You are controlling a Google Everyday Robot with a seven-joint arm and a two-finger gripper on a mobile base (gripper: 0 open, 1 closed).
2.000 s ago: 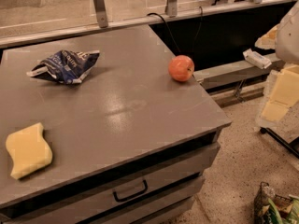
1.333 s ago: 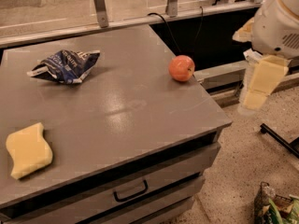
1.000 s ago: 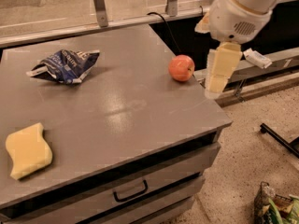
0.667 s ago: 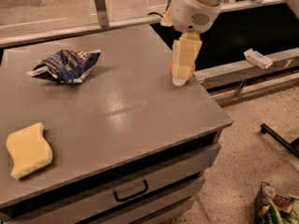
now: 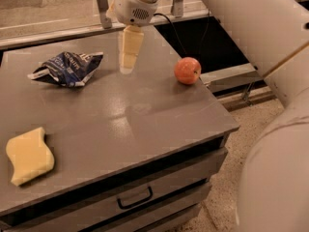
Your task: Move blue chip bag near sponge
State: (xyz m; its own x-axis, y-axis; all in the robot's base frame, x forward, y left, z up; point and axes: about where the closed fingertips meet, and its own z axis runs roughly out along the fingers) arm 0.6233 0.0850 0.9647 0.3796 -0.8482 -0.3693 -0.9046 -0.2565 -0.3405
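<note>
The blue chip bag (image 5: 67, 68) lies crumpled at the back left of the grey table (image 5: 140, 124). The pale yellow sponge (image 5: 29, 155) lies at the front left, well apart from the bag. My gripper (image 5: 128, 57) hangs above the table's back middle, pointing down, just right of the bag and not touching it. It holds nothing that I can see.
An orange-red apple (image 5: 187, 70) sits near the table's right edge. My white arm (image 5: 260, 28) crosses the upper right and fills the right side. A drawer with a handle (image 5: 135, 198) is below the tabletop. A railing runs behind the table.
My arm has swung in from the right, past the apple, to above the table's back middle near the bag. The bag, sponge and apple have not moved.
</note>
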